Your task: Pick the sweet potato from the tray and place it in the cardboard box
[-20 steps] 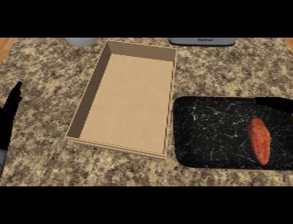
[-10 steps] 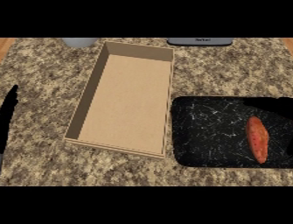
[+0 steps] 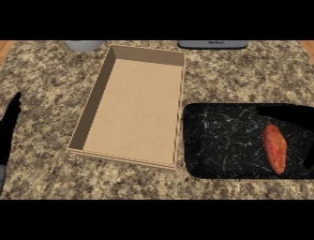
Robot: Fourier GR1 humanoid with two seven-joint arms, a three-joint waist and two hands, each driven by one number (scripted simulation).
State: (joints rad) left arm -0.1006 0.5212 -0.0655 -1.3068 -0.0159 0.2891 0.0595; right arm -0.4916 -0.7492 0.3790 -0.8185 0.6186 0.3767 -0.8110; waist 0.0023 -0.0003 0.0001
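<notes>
An orange sweet potato (image 3: 275,148) lies lengthwise on the right half of a black tray (image 3: 218,140) veined with pale marks, which sits on the speckled granite surface (image 3: 41,79). The right robot hand (image 3: 310,123) hangs over the tray's right side: its fingers stretch leftward above the top end of the sweet potato and its thumb points down just to the right of it, so the robot hand is spread open and grips nothing. Just left of the tray, nearly touching it, stands the open cardboard box (image 3: 133,105), long and slightly tilted, with nothing inside. The left robot hand (image 3: 0,136) rests at the left edge, fingers straight and pointing up, holding nothing. A grey cup (image 3: 85,45) and a dark appliance (image 3: 213,44) sit at the far edge.
</notes>
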